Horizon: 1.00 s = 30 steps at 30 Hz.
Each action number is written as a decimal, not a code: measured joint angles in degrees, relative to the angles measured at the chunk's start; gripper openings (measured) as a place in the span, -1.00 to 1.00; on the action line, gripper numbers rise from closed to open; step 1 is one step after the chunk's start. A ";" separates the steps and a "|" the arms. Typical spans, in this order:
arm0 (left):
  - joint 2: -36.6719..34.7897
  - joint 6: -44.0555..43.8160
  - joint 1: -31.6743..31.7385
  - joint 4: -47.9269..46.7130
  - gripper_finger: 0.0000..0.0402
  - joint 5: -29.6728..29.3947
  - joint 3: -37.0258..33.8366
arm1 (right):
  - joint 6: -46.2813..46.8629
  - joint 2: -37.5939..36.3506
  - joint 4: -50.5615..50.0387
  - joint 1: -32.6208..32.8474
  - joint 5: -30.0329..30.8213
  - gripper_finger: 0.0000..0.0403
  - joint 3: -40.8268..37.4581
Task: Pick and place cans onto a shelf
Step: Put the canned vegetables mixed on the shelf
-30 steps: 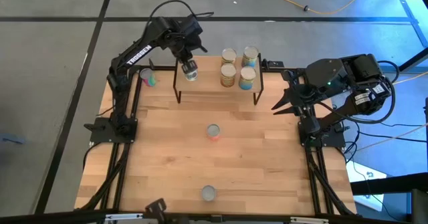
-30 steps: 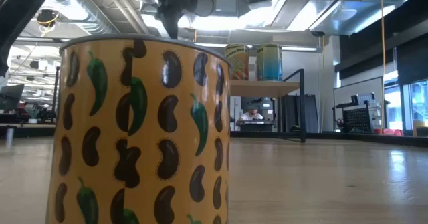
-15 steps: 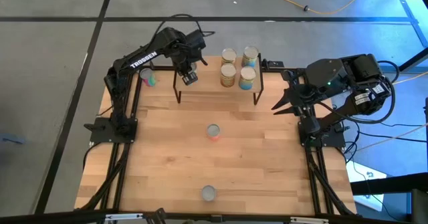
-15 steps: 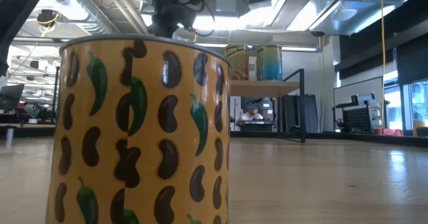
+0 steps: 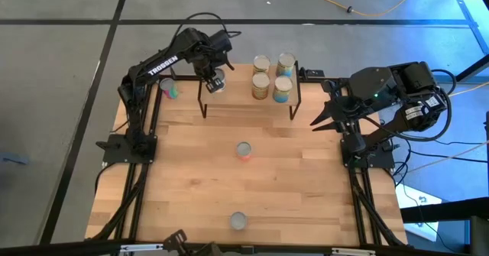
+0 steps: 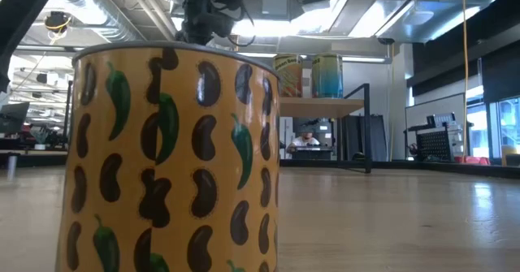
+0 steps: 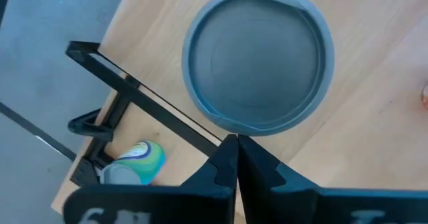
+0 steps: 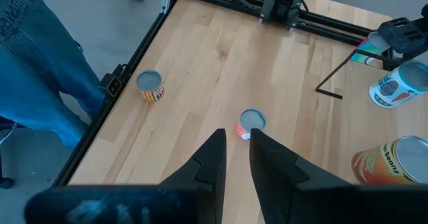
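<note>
We find the left gripper (image 5: 214,79) pressed together, empty, above a can (image 7: 258,58) standing on the shelf (image 5: 237,88); right gripper (image 5: 319,118) spread, beside the shelf.

The wooden table (image 5: 306,187) bears the shelf (image 5: 237,84) and three loose cans (image 5: 243,150).

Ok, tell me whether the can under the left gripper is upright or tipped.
Upright. The can stands on the shelf, its round silver top facing the left wrist camera; the shut left gripper is clear of it.

Eight cans (image 5: 260,86), one shelf (image 5: 237,88), two arms.
</note>
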 joint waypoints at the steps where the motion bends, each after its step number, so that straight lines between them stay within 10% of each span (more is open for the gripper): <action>1: 0.00 0.06 0.15 0.00 -1.00 0.05 0.02 | 0.00 0.00 -0.01 0.00 0.02 -0.66 0.00; 30: 0.90 4.95 0.34 9.78 -1.00 2.94 -0.02 | 0.00 0.00 -0.02 0.01 0.00 -0.66 0.00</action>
